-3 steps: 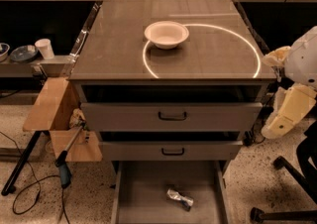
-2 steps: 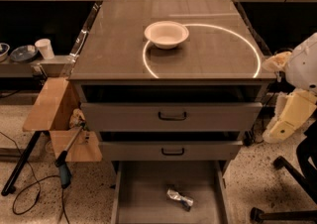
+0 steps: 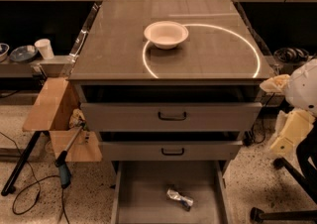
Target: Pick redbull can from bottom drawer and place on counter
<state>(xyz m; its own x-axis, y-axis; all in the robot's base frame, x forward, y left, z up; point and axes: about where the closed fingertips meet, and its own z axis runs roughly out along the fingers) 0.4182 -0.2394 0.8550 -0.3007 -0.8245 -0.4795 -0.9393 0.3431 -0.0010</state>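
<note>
The redbull can (image 3: 180, 198), small, silvery and crumpled-looking, lies on its side on the floor of the open bottom drawer (image 3: 143, 193), a little right of centre. The counter (image 3: 119, 44) is the glossy grey-brown cabinet top with a bright ring reflection. My gripper (image 3: 286, 139) hangs at the right edge of the camera view on the cream arm, beside the cabinet just above the height of the counter top. It is well to the right of the can and above it, and touches nothing.
A white bowl (image 3: 166, 33) stands on the counter on the back-left edge of the light ring. Two grey drawers with black handles (image 3: 172, 116) sit partly open above the bottom drawer. A wooden box (image 3: 52, 106), a tool and cables lie at the left. A chair base (image 3: 277, 213) stands at the right.
The arm at the right edge has shifted slightly to the right and down. The can, the bowl and the drawers have not moved.
</note>
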